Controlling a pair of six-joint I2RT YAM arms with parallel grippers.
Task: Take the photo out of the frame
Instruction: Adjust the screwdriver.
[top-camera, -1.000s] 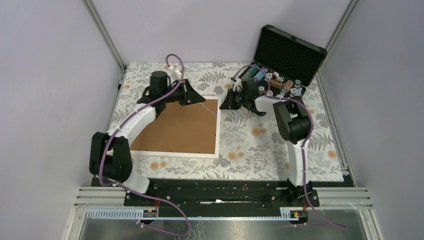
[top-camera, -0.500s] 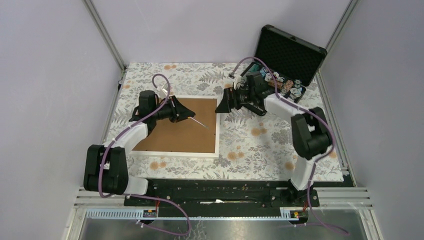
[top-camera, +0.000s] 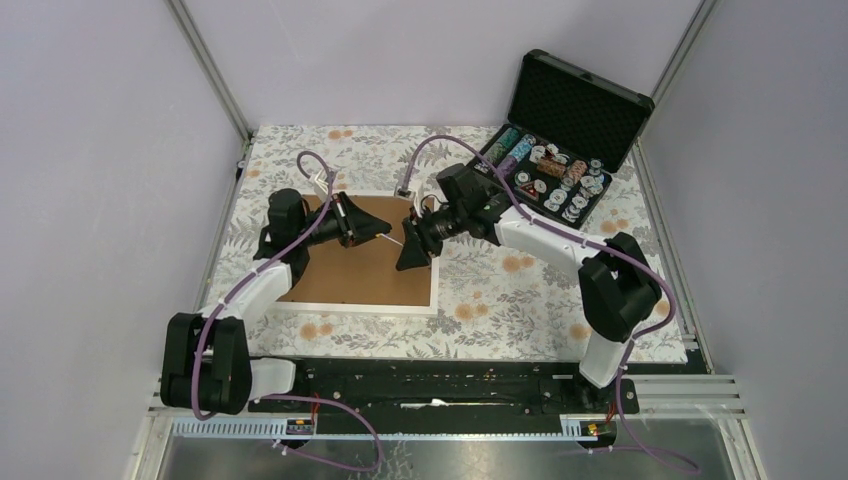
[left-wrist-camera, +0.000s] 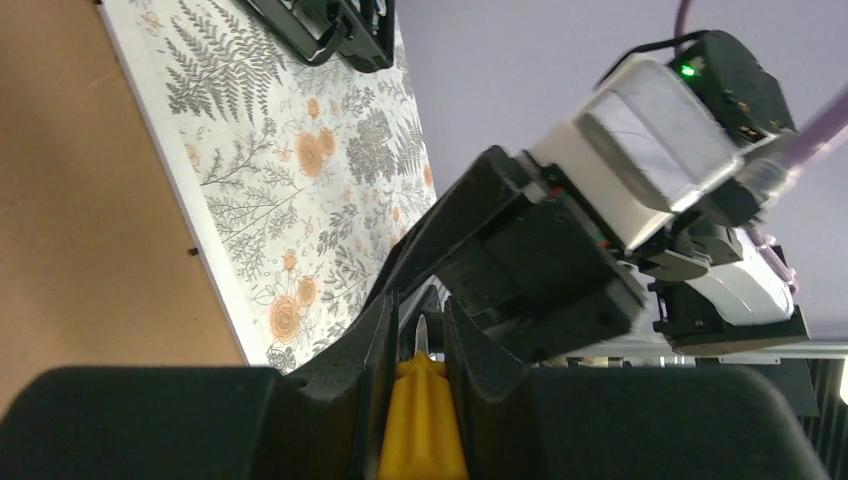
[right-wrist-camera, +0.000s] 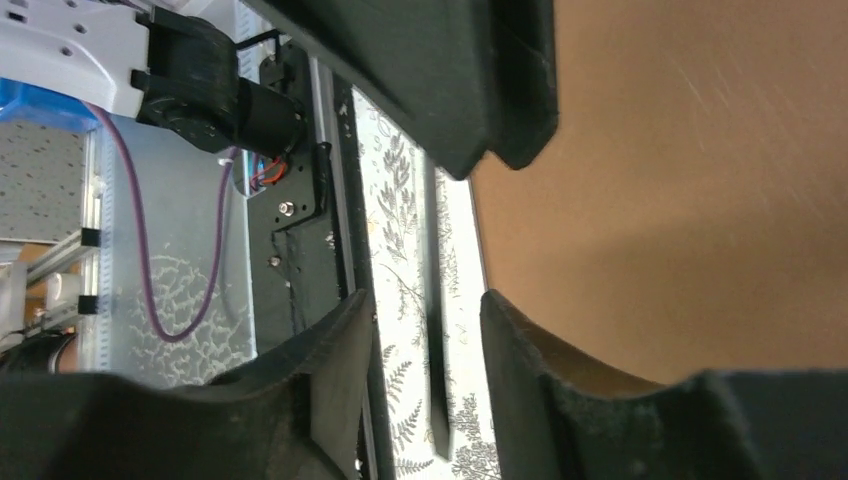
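Top external: frame (top-camera: 350, 275) face down, brown back up for access to the photo, hidden underneath.
Left gripper (top-camera: 376, 228) pinching yellow-handled tool (left-wrist-camera: 420, 450), probably for prying; right gripper (top-camera: 409, 260) alongside, fingers spread, empty.

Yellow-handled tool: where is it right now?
Top view, left of centre: the yellow-handled tool is clamped in the left gripper over the brown back of the frame, its thin tip pointing at the right gripper close by.

The frame (top-camera: 350, 268) lies on the table (top-camera: 520, 300); the case (top-camera: 580, 100) stands behind, right.
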